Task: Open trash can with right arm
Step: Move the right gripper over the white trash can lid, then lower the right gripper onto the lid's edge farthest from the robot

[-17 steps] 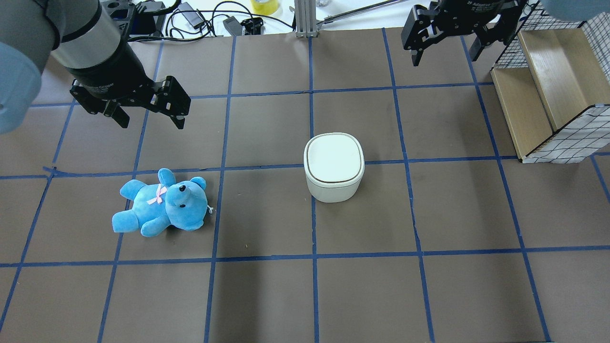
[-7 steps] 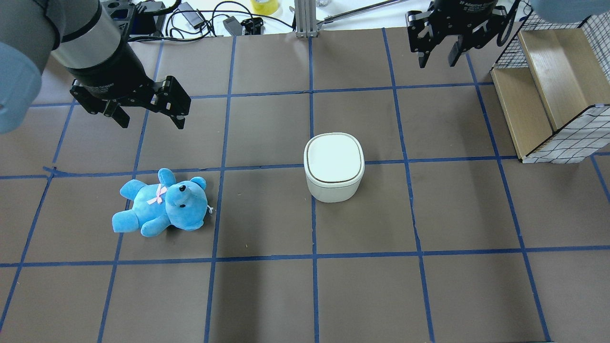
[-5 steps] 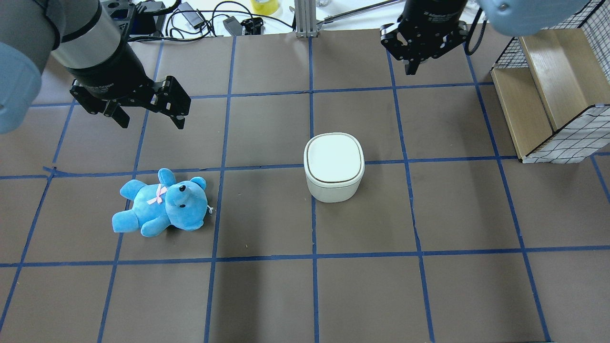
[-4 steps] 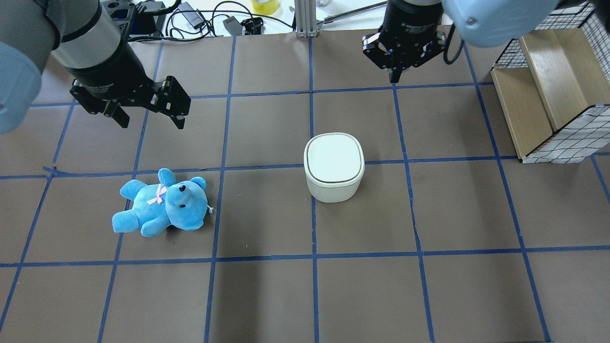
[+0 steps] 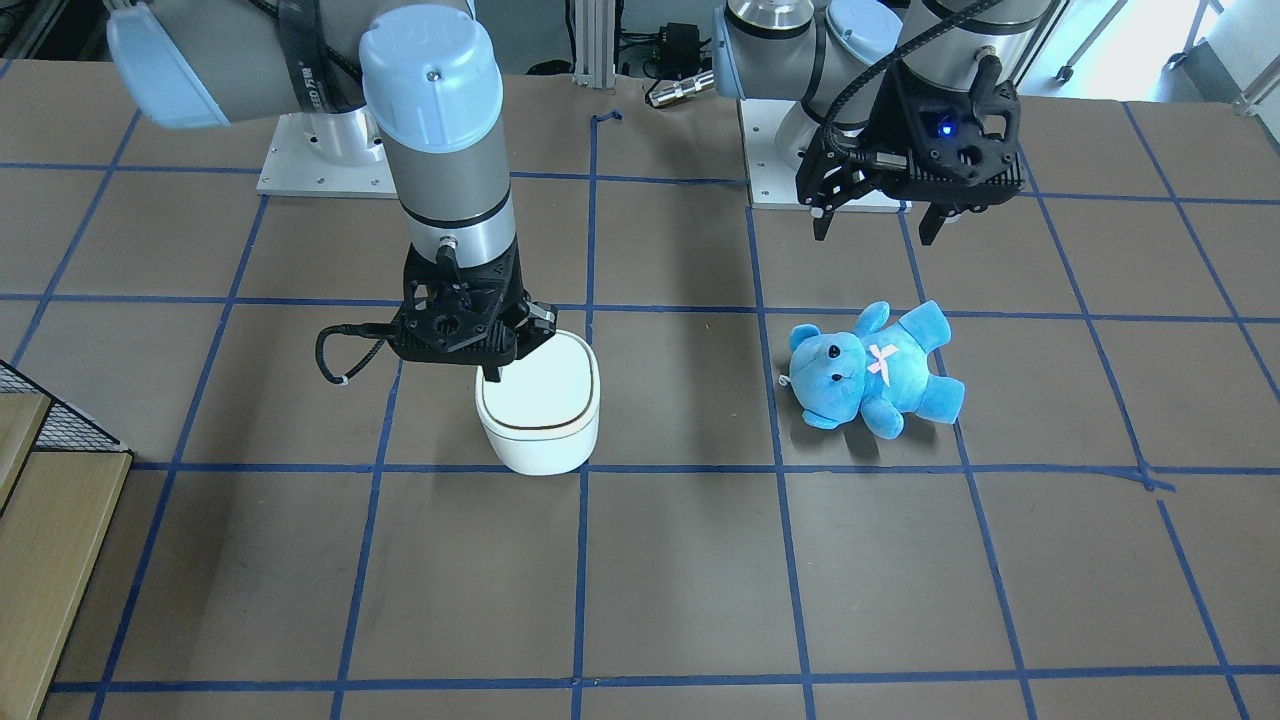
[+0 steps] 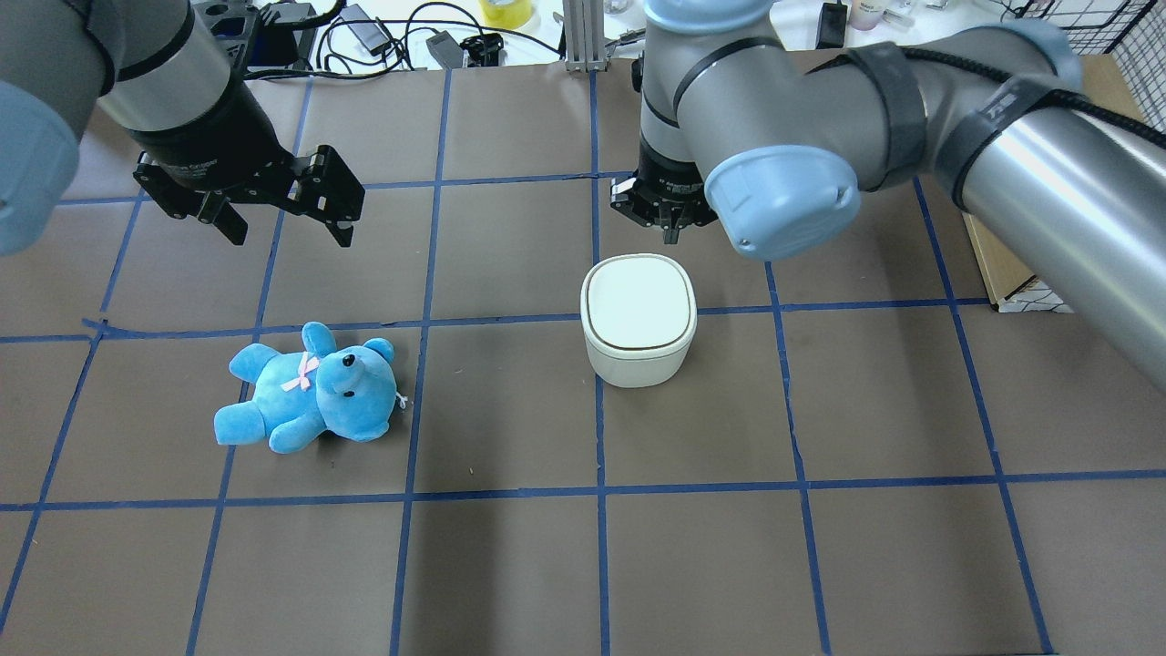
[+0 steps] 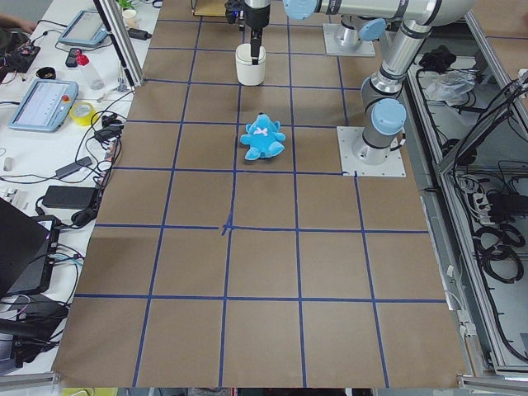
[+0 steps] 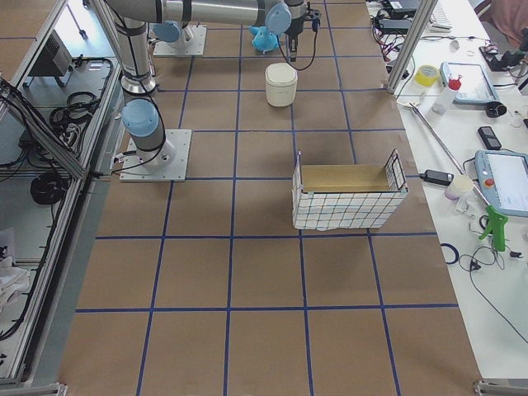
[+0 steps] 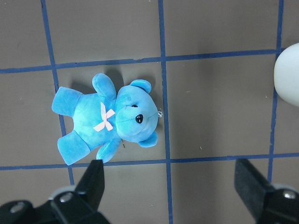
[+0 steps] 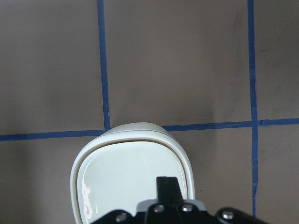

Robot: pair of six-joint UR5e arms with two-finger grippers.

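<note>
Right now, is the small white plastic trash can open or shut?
Shut: the flat lid of the white plastic trash can lies flush.

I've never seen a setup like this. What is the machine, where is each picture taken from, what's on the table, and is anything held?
Two jointed robot arms stand at a brown table taped into squares. One picture looks down from behind the robot, one faces it, two look along the table from its ends, and two come from wrist cameras. On the table are a white trash can, lid closed, a blue teddy bear and a wire-sided crate. The right gripper, fingers shut, hangs over the can's lid; whether it touches is unclear. The left gripper hangs open above the table. Neither holds anything.
</note>
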